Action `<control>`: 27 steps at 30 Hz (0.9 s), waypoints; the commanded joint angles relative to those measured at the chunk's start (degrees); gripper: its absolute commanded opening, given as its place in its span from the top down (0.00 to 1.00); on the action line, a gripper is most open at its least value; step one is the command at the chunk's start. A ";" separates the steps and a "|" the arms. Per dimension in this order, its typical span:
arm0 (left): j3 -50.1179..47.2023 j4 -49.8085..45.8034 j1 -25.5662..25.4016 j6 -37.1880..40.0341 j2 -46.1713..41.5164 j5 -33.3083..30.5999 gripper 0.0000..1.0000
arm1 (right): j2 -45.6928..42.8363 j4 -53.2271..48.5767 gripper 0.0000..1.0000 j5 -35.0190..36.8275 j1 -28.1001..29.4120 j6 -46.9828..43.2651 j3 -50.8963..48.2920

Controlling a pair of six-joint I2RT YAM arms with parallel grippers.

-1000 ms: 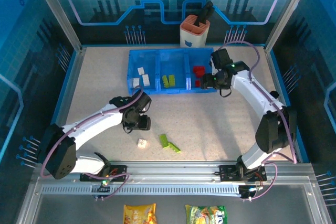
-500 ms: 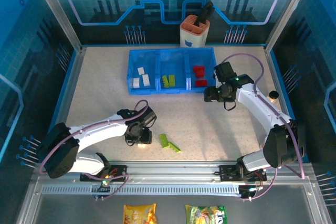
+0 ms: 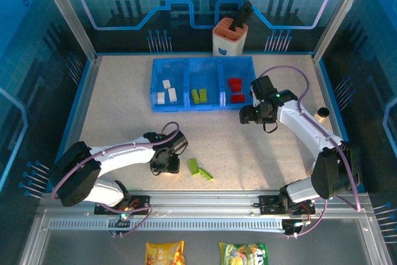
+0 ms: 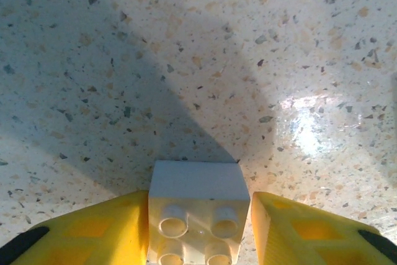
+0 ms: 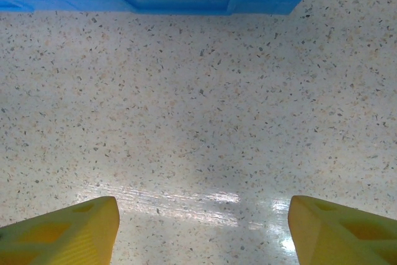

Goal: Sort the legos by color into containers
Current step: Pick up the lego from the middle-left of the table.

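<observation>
In the lower centre of the top view, we find the left gripper (image 3: 165,166) down on the table (image 3: 118,110). The left wrist view shows its yellow fingers (image 4: 93,234) on both sides of a white lego (image 4: 197,181) at the bottom centre of the frame: still closing on that brick. Two green legos (image 3: 193,166) lie just right of it. The right gripper (image 3: 245,116), centre right, stands open, with bare table between its fingers (image 5: 62,228), just below the blue tray (image 3: 186,107). In the tray, upper centre, we note white bricks (image 3: 166,91) in the left compartment, green bricks (image 3: 198,95) in the middle and red bricks (image 3: 234,90) in the right.
</observation>
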 commanded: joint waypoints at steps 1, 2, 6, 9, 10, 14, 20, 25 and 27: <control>-1.36 -0.33 -0.55 -1.59 0.68 -1.06 0.55 | 0.36 -0.18 0.27 0.17 0.88 0.87 -0.06; -1.38 -0.32 -0.56 -1.63 0.60 -1.15 0.56 | 0.34 -0.17 0.27 0.30 0.91 0.86 0.01; -2.01 -0.08 -0.54 -2.22 0.01 -1.16 0.57 | 0.72 -0.53 0.27 0.38 1.07 0.69 0.31; -2.22 -0.16 -0.63 -2.40 -0.45 -1.16 0.58 | 0.63 -0.57 0.27 0.38 1.13 0.59 0.34; -2.22 -0.23 -0.68 -2.47 -0.50 -1.30 0.59 | 0.60 -0.55 0.27 0.40 1.25 0.59 0.29; -2.09 -0.27 -0.64 -2.69 -0.98 -1.34 0.60 | 0.70 -0.44 0.27 0.40 1.35 0.60 0.25; -1.88 -0.77 -0.70 -3.13 -2.00 -2.42 0.62 | 0.65 -0.52 0.28 0.46 1.43 0.66 0.13; -0.63 -1.07 -0.58 -3.04 -1.92 -3.58 0.62 | 0.26 -0.53 0.28 0.44 1.68 1.01 -0.53; 0.13 -0.91 -0.47 -2.76 -1.67 -4.17 0.62 | 0.09 -0.57 0.28 0.46 1.87 1.22 -0.88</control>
